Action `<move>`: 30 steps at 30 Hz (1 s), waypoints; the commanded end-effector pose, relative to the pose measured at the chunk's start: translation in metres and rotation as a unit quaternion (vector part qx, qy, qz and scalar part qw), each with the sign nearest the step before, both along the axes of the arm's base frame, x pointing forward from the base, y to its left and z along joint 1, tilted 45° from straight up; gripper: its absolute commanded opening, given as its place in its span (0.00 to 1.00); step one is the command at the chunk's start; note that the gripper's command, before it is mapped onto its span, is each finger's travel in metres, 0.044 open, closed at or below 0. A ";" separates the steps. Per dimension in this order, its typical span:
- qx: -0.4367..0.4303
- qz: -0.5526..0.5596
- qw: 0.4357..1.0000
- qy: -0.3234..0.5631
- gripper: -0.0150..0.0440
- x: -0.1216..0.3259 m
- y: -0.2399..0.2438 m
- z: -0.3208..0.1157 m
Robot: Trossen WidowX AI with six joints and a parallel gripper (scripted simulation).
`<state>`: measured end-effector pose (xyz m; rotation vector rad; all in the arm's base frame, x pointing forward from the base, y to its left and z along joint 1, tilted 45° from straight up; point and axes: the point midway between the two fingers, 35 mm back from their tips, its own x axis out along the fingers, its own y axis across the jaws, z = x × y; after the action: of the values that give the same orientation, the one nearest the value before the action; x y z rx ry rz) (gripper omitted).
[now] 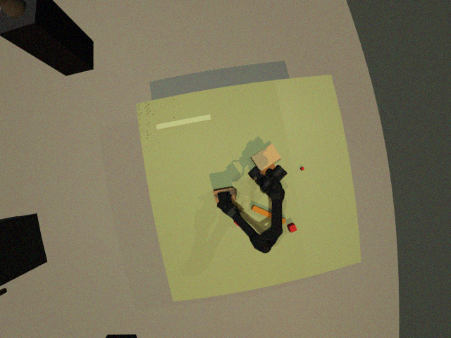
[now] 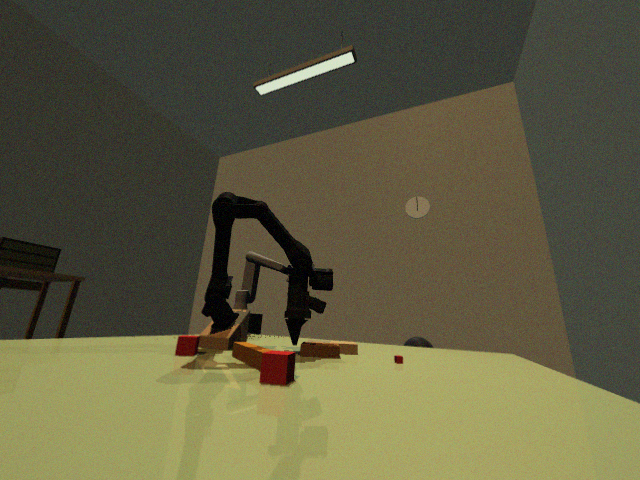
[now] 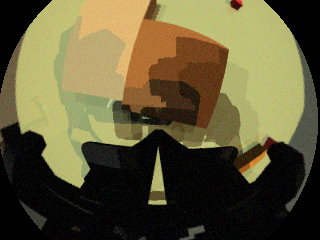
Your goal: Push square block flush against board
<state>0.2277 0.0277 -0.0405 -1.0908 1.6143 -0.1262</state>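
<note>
The pale tan board lies flat. The brown square block lies flat beside it; in the wrist view one block side runs along the board's long side, with no gap I can see. Their near corners look about even there, though shadow makes this hard to judge. My gripper is shut and empty, tips down, low beside the block's near edge. I cannot tell whether the tips touch it. In the top view the hand hides the tips and much of the block.
An orange bar lies between the arm base and the block. A red cube sits by its end. A tiny red cube lies beyond the block. Another red cube is near the arm's wooden base.
</note>
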 end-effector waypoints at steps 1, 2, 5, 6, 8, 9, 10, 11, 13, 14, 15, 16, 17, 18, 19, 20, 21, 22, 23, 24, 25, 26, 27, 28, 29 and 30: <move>-0.007 0.007 1.000 0.013 0.25 -0.006 -0.012 -0.010; -0.007 0.007 1.000 0.013 0.25 -0.006 -0.012 -0.010; -0.007 0.007 1.000 0.013 0.25 -0.005 -0.011 -0.011; -0.007 0.007 1.000 0.013 0.25 -0.004 -0.011 -0.011; -0.007 0.007 1.000 0.013 0.25 -0.002 -0.009 -0.012; -0.007 0.007 1.000 0.013 0.25 -0.001 -0.009 -0.013; -0.007 0.007 1.000 0.013 0.25 0.001 -0.008 -0.013; -0.007 0.007 1.000 0.013 0.25 0.002 -0.007 -0.014; -0.007 0.007 1.000 0.013 0.25 0.005 -0.006 -0.015; -0.007 0.007 1.000 0.013 0.25 0.006 -0.005 -0.016; -0.007 0.007 1.000 0.013 0.25 0.007 -0.004 -0.016; -0.007 0.007 1.000 0.013 0.25 0.009 -0.003 -0.017; -0.007 0.007 1.000 0.013 0.25 0.010 -0.003 -0.017; -0.007 0.007 1.000 0.013 0.25 0.011 -0.002 -0.018; -0.007 0.007 1.000 0.012 0.25 0.013 -0.001 -0.019; -0.007 0.007 1.000 0.012 0.25 0.014 -0.001 -0.019; -0.007 0.007 1.000 0.012 0.25 0.015 0.000 -0.020; -0.006 0.007 1.000 0.012 0.25 0.016 0.001 -0.021; -0.006 0.007 1.000 0.012 0.25 0.018 0.002 -0.021; -0.006 0.007 1.000 0.012 0.25 0.019 0.002 -0.022; -0.006 0.007 1.000 0.012 0.25 0.020 0.003 -0.023; -0.006 0.007 1.000 0.012 0.25 0.020 0.003 -0.023; -0.006 0.007 1.000 0.012 0.25 0.020 0.003 -0.022; -0.006 0.007 1.000 0.012 0.25 0.019 0.002 -0.022; -0.006 0.007 1.000 0.012 0.25 0.018 0.002 -0.022; -0.006 0.007 1.000 0.012 0.25 0.017 0.001 -0.021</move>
<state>0.2442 0.0288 -0.0612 -1.1171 1.6331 -0.1171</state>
